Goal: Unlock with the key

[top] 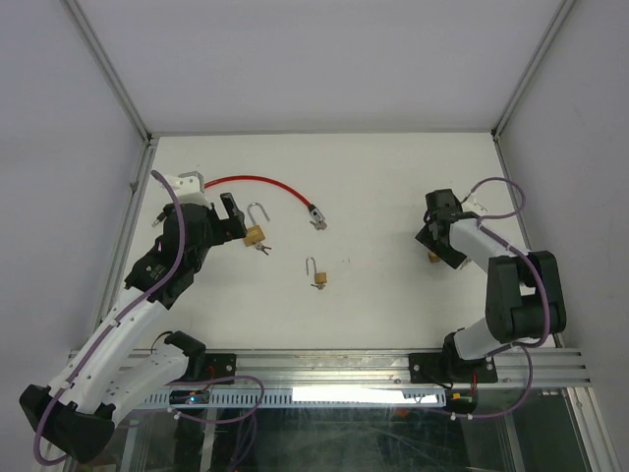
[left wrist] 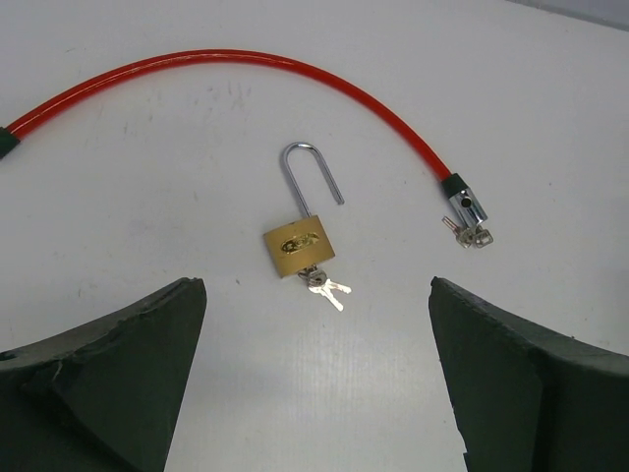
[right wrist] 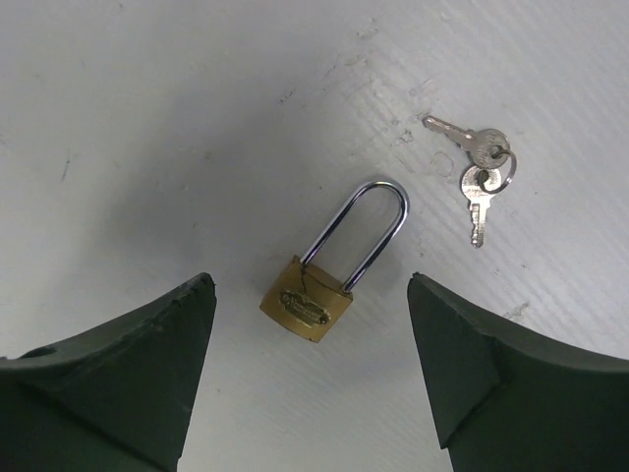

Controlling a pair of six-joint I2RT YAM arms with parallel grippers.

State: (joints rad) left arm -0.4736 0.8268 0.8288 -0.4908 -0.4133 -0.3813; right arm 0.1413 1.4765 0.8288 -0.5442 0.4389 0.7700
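Observation:
A brass padlock (left wrist: 300, 243) lies on the white table with its shackle swung open and a key bunch (left wrist: 325, 287) in its keyhole; it also shows in the top view (top: 256, 233). My left gripper (left wrist: 316, 287) is open and empty, held high above the table. A second brass padlock (right wrist: 308, 305) with a closed shackle lies between the open jaws of my right gripper (right wrist: 312, 283). Two loose keys on a ring (right wrist: 484, 169) lie beyond it to the right. In the top view my right gripper (top: 439, 238) covers most of that padlock (top: 432, 258).
A red cable lock (left wrist: 246, 69) curves across the table behind the left padlock, its metal end (left wrist: 462, 202) carrying small keys (left wrist: 473, 234). A third small padlock (top: 315, 274) lies mid-table. Grey walls and metal frame rails bound the table (top: 393, 177).

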